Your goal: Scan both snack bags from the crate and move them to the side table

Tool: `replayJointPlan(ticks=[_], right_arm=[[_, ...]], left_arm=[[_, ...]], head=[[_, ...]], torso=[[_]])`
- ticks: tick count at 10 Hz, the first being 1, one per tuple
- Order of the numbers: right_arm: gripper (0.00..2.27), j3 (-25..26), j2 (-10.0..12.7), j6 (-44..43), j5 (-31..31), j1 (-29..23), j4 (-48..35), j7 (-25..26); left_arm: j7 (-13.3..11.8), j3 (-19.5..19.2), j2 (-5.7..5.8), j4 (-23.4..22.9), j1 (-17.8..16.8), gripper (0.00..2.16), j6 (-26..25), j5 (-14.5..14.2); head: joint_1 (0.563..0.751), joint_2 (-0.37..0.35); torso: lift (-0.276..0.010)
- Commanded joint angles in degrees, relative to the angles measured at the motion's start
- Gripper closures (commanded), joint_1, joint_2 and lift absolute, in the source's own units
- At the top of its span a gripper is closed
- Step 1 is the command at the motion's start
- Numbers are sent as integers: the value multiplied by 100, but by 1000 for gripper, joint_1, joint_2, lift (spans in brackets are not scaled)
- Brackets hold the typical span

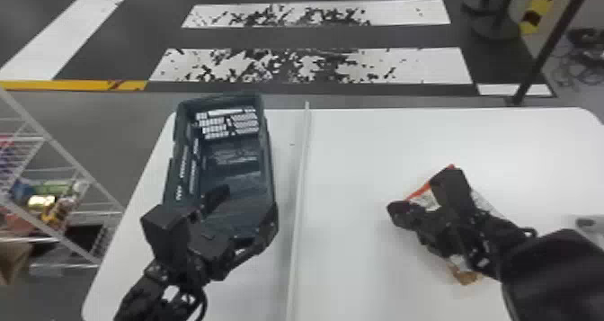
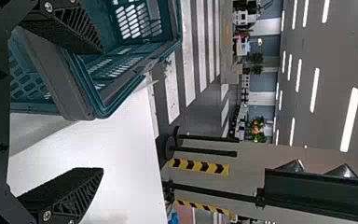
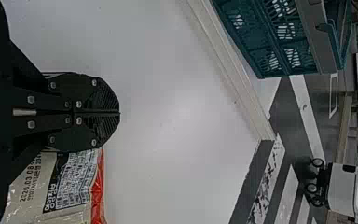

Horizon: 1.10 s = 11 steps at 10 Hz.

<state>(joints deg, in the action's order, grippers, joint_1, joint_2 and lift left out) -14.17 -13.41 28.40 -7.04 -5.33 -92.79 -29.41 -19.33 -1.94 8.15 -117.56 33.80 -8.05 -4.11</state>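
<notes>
Scene was bright; overhead strip lights (image 2: 315,90) glared white. Desk (image 3: 182,107) had a soft sheen; crate (image 1: 233,162) interior looked darker.

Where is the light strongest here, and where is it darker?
Left wrist view: the ceiling lights glow as white strips; right wrist view: a soft bright patch on the white table; head view: inside, the crate looks dark.

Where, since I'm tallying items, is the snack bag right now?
In the head view, the snack bag lies on the white tabletop, right of the raised strip, partly hidden by the right gripper.
</notes>
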Motion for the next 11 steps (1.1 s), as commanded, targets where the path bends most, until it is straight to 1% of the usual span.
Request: replayJointPlan(ticks=[1,4,8,10,11], right_arm=[[2250,73,-4,-31,-26,85,104,102],[2250,248,-4,-31,-26,181,253,392],[2250,327,-4,-31,-26,269,473,761],[2250,406,-4,-31,-26,278,499,787],[2250,494,-4,4,62,181,359,779]], left_arm=[[0,1,-16,-4,4,103,0,16],[-9,1,-24,-39,39,103,0,42],[-27,1,-33,-83,66,103,0,42],[-27,1,-33,-109,83,103,0,42],[-27,1,-33,-109,101,103,0,42]], head=[[695,92],[695,56],[695,14],[695,-1],[695,-4]], torso=[[-75],[-75],[-75],[-75],[-75]])
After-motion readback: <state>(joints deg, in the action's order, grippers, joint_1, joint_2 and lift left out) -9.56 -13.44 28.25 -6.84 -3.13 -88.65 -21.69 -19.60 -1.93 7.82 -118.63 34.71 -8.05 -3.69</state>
